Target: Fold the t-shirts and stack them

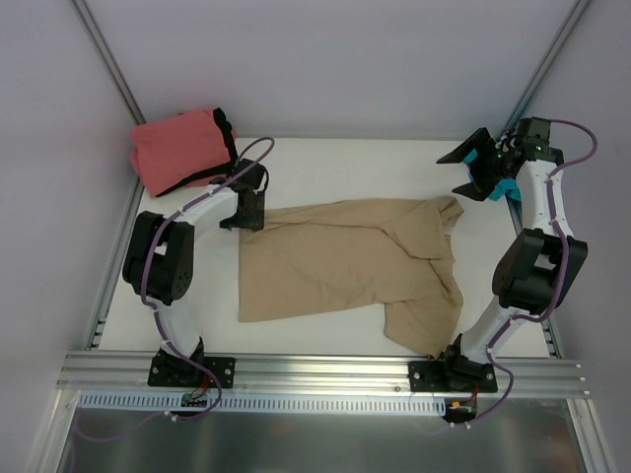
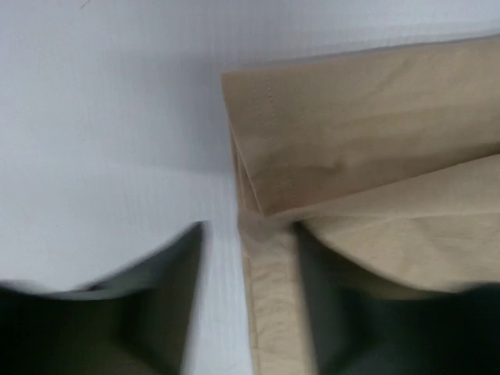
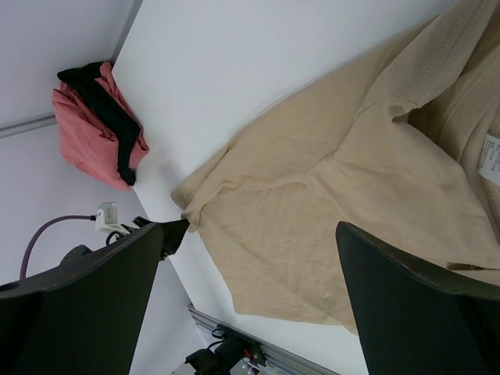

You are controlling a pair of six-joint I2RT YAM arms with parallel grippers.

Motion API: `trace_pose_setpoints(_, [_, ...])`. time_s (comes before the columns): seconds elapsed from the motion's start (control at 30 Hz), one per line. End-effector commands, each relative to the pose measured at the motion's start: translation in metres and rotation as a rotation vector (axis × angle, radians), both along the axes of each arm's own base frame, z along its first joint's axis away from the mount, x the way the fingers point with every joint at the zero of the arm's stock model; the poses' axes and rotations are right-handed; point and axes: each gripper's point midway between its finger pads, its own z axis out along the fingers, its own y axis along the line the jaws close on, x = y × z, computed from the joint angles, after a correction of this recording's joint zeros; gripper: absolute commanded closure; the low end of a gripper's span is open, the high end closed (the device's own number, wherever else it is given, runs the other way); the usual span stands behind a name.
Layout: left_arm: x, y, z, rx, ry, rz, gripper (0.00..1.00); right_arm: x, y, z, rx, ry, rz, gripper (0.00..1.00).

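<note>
The tan t-shirt [image 1: 345, 256] lies spread flat in the middle of the white table, collar toward the right; it also shows in the left wrist view [image 2: 367, 117] and the right wrist view [image 3: 336, 195]. My left gripper [image 1: 246, 219] is down at its far-left corner, open, with the hem edge between the parted jaws [image 2: 250, 234]. My right gripper [image 1: 471, 169] is open and empty, raised over the far-right corner [image 3: 250, 234]. A folded coral-pink shirt [image 1: 177, 148] with a black shirt [image 1: 227, 133] sits at the far left. A teal cloth is in view at the far right.
The pink and black pile [image 3: 78, 133] lies just behind the left arm. An aluminium rail [image 1: 315, 370] runs along the near edge. Grey walls and frame posts close in the left, right and back sides.
</note>
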Motion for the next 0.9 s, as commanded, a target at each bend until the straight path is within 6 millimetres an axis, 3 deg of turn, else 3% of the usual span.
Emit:
trace_pose_setpoints(0.0, [-0.003,-0.008,0.002,-0.021,0.021,0.015,0.29,-0.002,0.009,0.017,0.021,-0.043,0.019,0.01])
trace_pose_setpoints(0.03, [-0.007,-0.018,0.003,-0.079,0.025,0.001,0.02,-0.002,0.009,0.017,0.021,-0.043,0.019,0.01])
trace_pose_setpoints(0.2, [-0.008,-0.058,0.030,-0.326,-0.045,-0.054,0.01,0.000,0.009,0.017,0.023,-0.046,0.017,0.01])
trace_pose_setpoints(0.33, [0.000,-0.060,0.040,-0.339,-0.081,-0.043,0.01,0.002,0.009,0.017,0.030,-0.048,0.018,0.01])
trace_pose_setpoints(0.43, [0.010,-0.072,0.059,-0.386,-0.132,-0.108,0.01,0.002,0.010,0.015,0.034,-0.045,0.019,0.00])
trace_pose_setpoints(0.53, [0.022,-0.071,0.076,-0.381,-0.197,-0.111,0.01,0.002,0.010,0.016,0.034,-0.047,0.021,0.01])
trace_pose_setpoints(0.67, [0.039,-0.073,0.067,-0.371,-0.213,-0.092,0.01,0.003,0.010,0.017,0.039,-0.051,0.022,0.00])
trace_pose_setpoints(0.87, [0.063,-0.093,0.050,-0.436,-0.215,-0.087,0.01,0.007,0.012,0.019,0.051,-0.058,0.025,0.01])
